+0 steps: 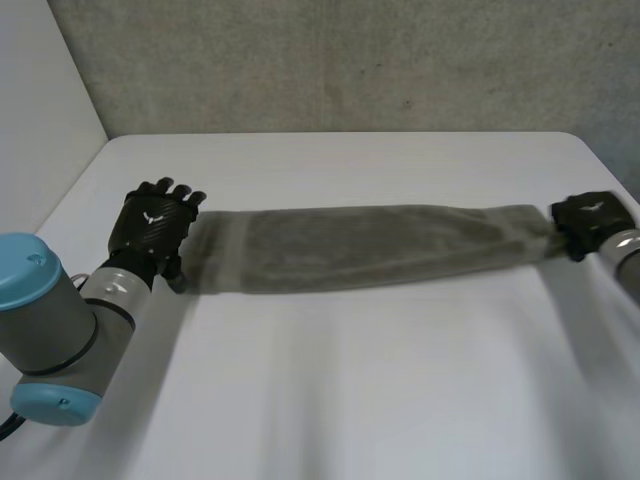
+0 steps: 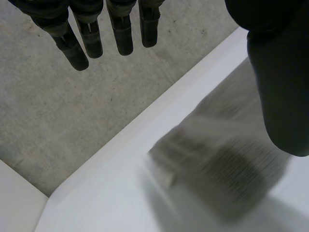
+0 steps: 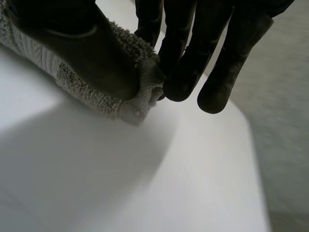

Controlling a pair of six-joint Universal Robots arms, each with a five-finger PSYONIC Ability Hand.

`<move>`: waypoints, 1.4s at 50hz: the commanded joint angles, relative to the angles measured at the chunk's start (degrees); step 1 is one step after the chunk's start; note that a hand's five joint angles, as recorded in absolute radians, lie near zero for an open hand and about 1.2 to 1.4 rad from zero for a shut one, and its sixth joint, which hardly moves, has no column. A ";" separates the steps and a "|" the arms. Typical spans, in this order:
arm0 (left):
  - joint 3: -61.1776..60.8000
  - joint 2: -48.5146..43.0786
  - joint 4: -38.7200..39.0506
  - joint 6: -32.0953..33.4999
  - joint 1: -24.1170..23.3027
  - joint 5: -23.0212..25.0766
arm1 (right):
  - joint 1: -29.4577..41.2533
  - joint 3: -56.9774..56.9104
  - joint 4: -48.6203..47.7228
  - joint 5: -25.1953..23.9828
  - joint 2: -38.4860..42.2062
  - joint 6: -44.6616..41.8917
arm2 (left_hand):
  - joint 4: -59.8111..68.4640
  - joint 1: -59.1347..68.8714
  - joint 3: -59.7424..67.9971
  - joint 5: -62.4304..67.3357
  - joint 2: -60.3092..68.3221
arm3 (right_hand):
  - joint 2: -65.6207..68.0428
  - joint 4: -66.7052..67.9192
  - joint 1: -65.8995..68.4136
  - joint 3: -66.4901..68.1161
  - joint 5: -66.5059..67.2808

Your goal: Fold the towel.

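The towel (image 1: pixel 370 245) lies in a long thin strip across the tabletop (image 1: pixel 350 400), from one hand to the other. It looks folded the long way already, so I think the short way is left to do. The right hand (image 1: pixel 590 220) pinches the right end; its wrist view shows thumb and fingers (image 3: pixel 183 72) squeezing the fluffy corner. The left hand (image 1: pixel 152 228) is at the left end, and its wrist view shows the fingers (image 2: pixel 120 34) straight and apart, holding nothing

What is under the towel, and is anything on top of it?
The white table is under the towel; the part beneath the cloth is covered. Nothing rests on its middle. The right hand pinches one end.
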 commanded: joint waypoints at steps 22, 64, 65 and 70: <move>-1.00 0.56 0.19 0.08 -0.50 -0.29 | 31.66 -12.12 -1.07 1.17 -2.17 -2.39 | -5.01 -5.24 -3.90 -12.35 -4.56 | 7.16 3.68 4.75 3.81 4.13; 2.87 1.97 0.27 0.17 -12.81 -0.56 | 15.53 16.71 -2.92 0.56 -8.31 3.77 | -5.00 -5.24 -3.90 -12.35 -4.56 | -10.27 -13.75 -12.68 -13.62 -13.30; 2.61 1.88 0.27 0.17 -12.81 -0.64 | 15.27 16.36 -2.84 1.00 -8.13 3.07 | -4.84 -5.07 -3.73 -12.18 -4.39 | 6.99 3.51 4.58 3.63 3.95; 2.08 2.32 0.27 0.17 -12.46 -0.65 | 14.47 15.30 -2.92 3.02 -10.57 2.36 | -5.01 -5.24 -3.90 -12.35 -4.56 | 7.16 3.68 4.75 3.81 4.13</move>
